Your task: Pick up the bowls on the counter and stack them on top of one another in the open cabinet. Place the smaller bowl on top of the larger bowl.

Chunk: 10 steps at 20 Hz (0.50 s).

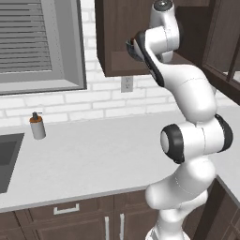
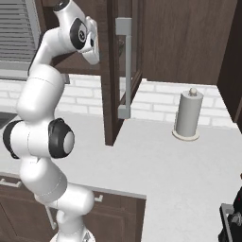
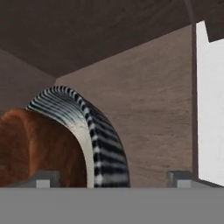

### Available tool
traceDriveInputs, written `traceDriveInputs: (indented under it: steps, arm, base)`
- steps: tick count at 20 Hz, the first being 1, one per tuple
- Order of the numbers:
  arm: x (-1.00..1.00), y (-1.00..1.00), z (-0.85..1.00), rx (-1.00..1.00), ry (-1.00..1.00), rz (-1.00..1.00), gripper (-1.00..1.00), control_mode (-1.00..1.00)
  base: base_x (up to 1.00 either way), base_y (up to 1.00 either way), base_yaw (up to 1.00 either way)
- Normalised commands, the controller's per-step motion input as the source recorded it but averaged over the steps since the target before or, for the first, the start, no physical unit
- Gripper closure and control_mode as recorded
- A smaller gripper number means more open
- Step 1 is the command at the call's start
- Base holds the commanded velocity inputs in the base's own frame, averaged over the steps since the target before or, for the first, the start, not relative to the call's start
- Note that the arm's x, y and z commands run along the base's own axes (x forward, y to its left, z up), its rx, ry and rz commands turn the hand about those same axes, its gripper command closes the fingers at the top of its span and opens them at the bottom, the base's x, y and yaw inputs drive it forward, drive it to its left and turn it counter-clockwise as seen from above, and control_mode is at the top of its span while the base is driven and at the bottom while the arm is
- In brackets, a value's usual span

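In the hand view the smaller bowl point(image 3: 39, 144), glossy reddish-brown, sits nested inside the larger bowl point(image 3: 103, 144), whose dark grey striped outside and pale rim curve around it. Both rest inside the open cabinet point(image 3: 148, 109); the view is rolled, so they appear on their side. My gripper point(image 3: 113, 179) is open, fingertips far apart. The left tip stands in front of the brown bowl, and a gap separates the right tip from the grey bowl. In the left base view the arm reaches up into the cabinet point(image 1: 112, 42) above the counter point(image 1: 93, 150).
The cabinet's dark door point(image 2: 124, 71) with a long silver handle hangs open right of the arm. A paper towel roll point(image 2: 188, 116) stands at the back of the counter. A soap dispenser point(image 1: 37, 126) stands beside the sink point(image 1: 7, 159), under the window point(image 1: 37, 42).
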Motion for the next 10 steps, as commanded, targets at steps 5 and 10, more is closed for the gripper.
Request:
traceDriveInputs:
  steps: [5, 10]
  arm:
    - [-0.09, 0.01, 0.04, 0.00, -0.09, 0.05, -1.00, -1.00]
    - [-0.54, 0.00, 0.00, 0.00, -0.01, 0.04, -1.00, -1.00]
  base:
    - [0.00, 0.00, 0.00]
    - [0.00, 0.00, 0.00]
